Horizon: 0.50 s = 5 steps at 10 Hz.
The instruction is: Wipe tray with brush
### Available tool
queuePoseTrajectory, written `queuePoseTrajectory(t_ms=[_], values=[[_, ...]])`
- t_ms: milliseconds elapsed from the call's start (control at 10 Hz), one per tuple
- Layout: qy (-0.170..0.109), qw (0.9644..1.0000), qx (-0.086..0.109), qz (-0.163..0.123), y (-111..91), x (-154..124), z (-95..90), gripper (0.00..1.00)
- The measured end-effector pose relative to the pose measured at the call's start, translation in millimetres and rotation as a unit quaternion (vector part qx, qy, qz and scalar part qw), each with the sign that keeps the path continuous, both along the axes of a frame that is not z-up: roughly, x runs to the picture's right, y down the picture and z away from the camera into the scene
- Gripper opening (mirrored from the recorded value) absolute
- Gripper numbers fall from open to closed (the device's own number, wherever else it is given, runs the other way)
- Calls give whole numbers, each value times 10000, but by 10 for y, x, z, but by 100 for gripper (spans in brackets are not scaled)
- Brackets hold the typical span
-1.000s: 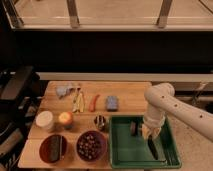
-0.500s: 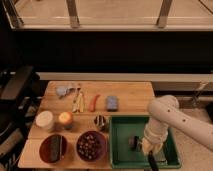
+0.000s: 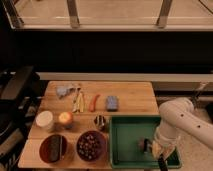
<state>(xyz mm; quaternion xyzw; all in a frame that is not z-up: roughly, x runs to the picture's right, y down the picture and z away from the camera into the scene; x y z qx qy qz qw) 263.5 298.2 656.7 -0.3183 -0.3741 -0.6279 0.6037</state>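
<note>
A: Tool (image 3: 161, 150) sits low over the green tray's (image 3: 125, 150) right end, apparently clamped on the brush (image 3: 146, 145), head off the floor.

B: Advice: keep the head flat, press lightly, sweep left toward the bare floor, stay inside the rim.

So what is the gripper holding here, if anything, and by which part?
The gripper, low over the tray's right side, appears to hold the brush by its handle end, head toward the tray floor; the grip itself is unclear.
</note>
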Motion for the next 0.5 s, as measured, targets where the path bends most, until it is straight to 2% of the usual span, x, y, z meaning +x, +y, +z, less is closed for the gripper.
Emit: queuePoseTrajectory(t_ms=[300,500], values=[[-7,9998,23,-174,-424,0,290,0],[-97,9996,-25,-254,-536,-81,443,0]])
